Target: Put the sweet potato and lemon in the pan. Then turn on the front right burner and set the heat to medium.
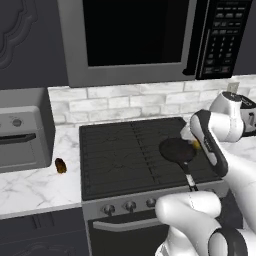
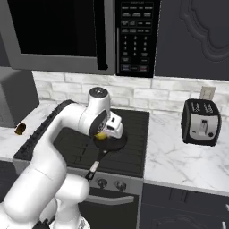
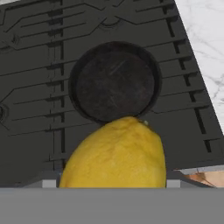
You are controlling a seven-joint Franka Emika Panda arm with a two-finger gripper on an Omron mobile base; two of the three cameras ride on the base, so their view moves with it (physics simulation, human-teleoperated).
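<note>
The tool [image 2: 103,134] is clamped on the lemon [image 3: 116,153] above the empty pan [image 3: 114,82], while the sweet potato [image 1: 60,165] waits on the desk's left part and the burner seems unlit.

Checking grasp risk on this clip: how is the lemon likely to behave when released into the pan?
The lemon is a smooth rounded oval, so it would probably roll a little on landing. The pan is shallow with a low rim, which should likely stop it. Held in the pincer, it looks firm and keeps its shape, so it is probably stiff rather than squashy.
</note>
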